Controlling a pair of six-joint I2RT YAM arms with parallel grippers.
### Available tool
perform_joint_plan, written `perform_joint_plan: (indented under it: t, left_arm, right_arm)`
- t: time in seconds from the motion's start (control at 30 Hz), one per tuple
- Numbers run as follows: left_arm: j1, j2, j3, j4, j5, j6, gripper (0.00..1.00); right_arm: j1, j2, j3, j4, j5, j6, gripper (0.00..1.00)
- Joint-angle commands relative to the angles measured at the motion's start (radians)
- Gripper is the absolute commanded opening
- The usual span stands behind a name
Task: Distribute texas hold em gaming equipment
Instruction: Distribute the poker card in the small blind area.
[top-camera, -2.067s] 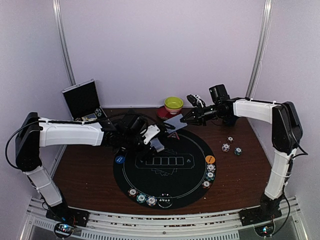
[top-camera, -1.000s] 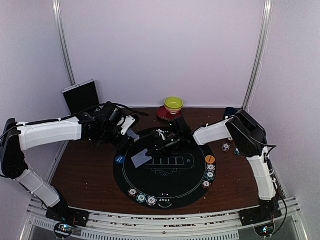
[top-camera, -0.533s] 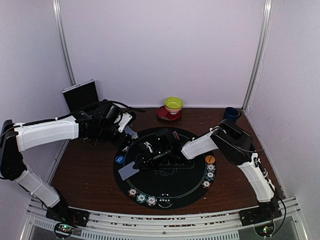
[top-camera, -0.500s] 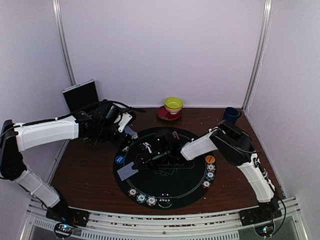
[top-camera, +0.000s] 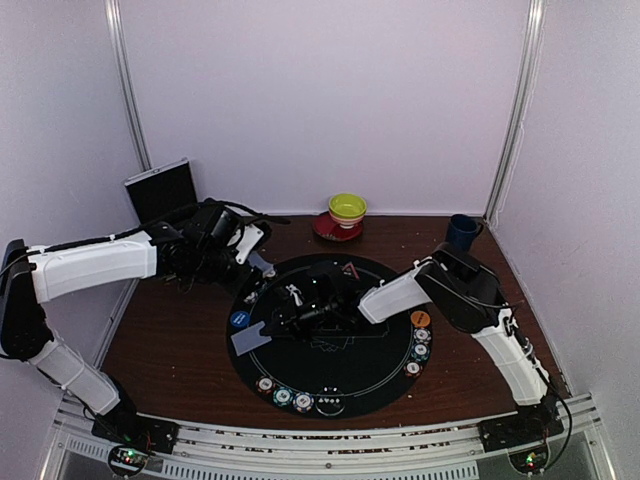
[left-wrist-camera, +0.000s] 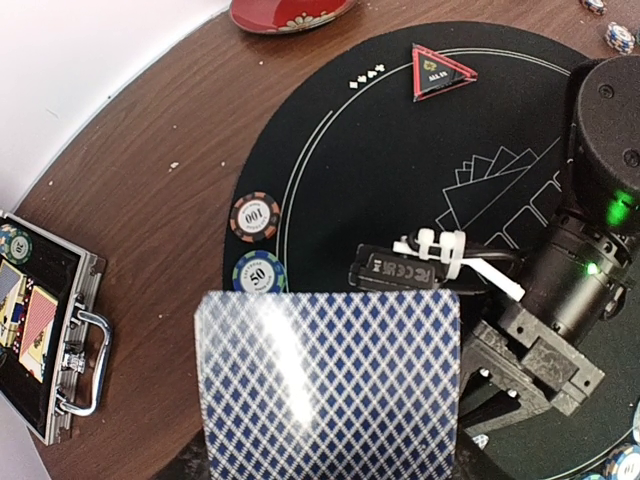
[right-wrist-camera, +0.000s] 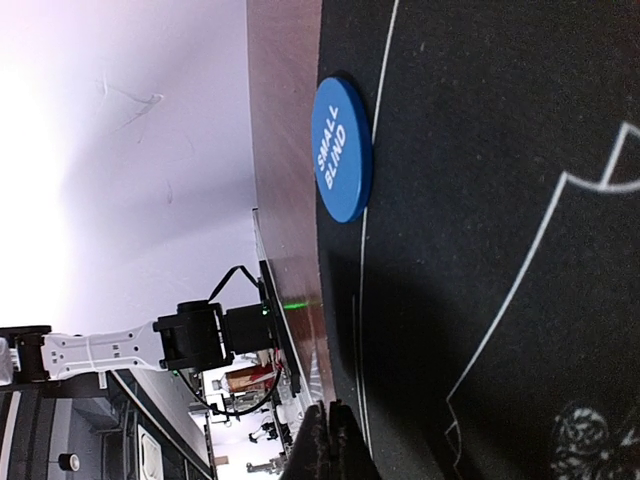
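My left gripper (top-camera: 245, 262) holds a deck of blue diamond-backed cards (left-wrist-camera: 330, 385) above the black round mat's (top-camera: 345, 375) far-left rim; the deck hides its fingers. My right gripper (top-camera: 273, 326) reaches across the mat and is shut on a single card (top-camera: 250, 341), held low over the mat's left edge. In the right wrist view its fingers (right-wrist-camera: 322, 445) are pressed together. The blue small-blind disc (top-camera: 240, 320) (right-wrist-camera: 340, 150) lies just beside the card. An orange disc (top-camera: 420, 318) and chip rows (top-camera: 283, 396) (top-camera: 420, 350) sit on the mat's rim.
Two chips (left-wrist-camera: 255, 216) (left-wrist-camera: 260, 272) lie on the mat's left rim under the deck. A red triangle marker (left-wrist-camera: 440, 72) sits at the mat's far side. An open chip case (top-camera: 160, 195), a yellow-green bowl (top-camera: 347, 208) and a dark blue mug (top-camera: 462, 230) stand at the back.
My right gripper has carried the card from the far side of the mat across to its left edge, lower and nearer. My left gripper pulled back left with the deck, then stayed.
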Motion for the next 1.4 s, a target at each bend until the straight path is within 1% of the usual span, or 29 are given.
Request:
perform_joint_plan:
  t: [0.0,0.13,0.33,0.5,0.67,0.83,0.93,1.13,1.37]
  left_arm:
    - [0.012,-0.038,0.007,0.043,0.001,-0.002,0.57]
    - [0.012,-0.033,0.007,0.045,0.001,-0.002,0.57]
    - [0.012,-0.03,0.008,0.045,0.003,-0.004,0.57]
    - [0.012,-0.031,0.007,0.049,0.006,-0.006,0.57]
    - [0.013,-0.031,0.005,0.052,0.007,-0.008,0.57]
    - [0.012,-0.028,0.005,0.054,0.007,-0.009,0.57]
    - [0.013,-0.025,0.006,0.054,0.007,-0.008,0.57]
    - [0.015,-0.02,0.011,0.054,0.007,-0.002,0.57]
    - [0.018,-0.026,0.008,0.054,0.016,-0.001,0.57]
  right_arm:
    - [-0.008,0.022,0.042,-0.221,0.111,-0.134,0.0]
    - [-0.011,0.024,0.058,-0.288,0.146,-0.174,0.0]
    - [-0.021,0.018,0.067,-0.343,0.196,-0.193,0.0]
    - [-0.04,0.02,0.101,-0.405,0.247,-0.221,0.0]
    - [-0.053,0.028,0.146,-0.439,0.263,-0.241,0.0]
    - [-0.056,0.06,0.191,-0.446,0.246,-0.238,0.0]
    - [-0.057,0.067,0.189,-0.429,0.214,-0.224,0.0]
    - [-0.05,0.022,0.116,-0.349,0.163,-0.18,0.0]
    - [-0.023,-0.015,0.046,-0.309,0.138,-0.157,0.0]
